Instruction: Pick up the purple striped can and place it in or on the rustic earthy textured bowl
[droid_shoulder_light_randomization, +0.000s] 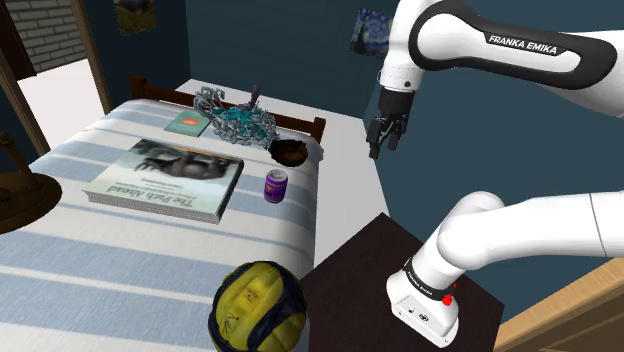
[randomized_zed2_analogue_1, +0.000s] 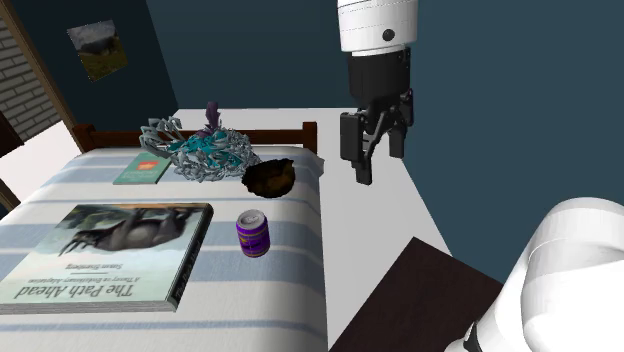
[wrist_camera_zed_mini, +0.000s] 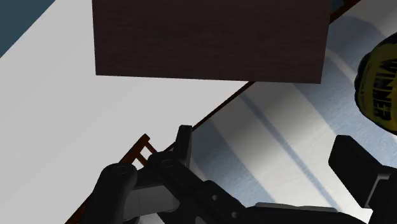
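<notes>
Purple striped can upright on the blue-and-white striped bed, close to the long side edge facing the dark brown stand. Small markings on its label, too small to read.

Jaws wide open, gripping nothing, touching nothing; black fingers well apart in the wrist view, with floor and bed edge seen between them. Hanging high over the white floor, off that same side edge, level with the headboard corner. Well apart from the can.

Dark brown rough-textured bowl at the corner where the side edge meets the wooden headboard, near the can but not touching.

Open strip of bedcover between can and bowl, and along the side edge. Toward the bed's middle, just beside the can, a large hardcover book lying flat, titled "The Path Ahead"; smaller line beneath not legible. Along the headboard edge, a tangle of silver and teal chain and a small teal book. Near the foot of the side edge, a yellow and dark blue ball, lettered "WINNER".

"FRANKA EMIKA" printed on the white arm.
</notes>
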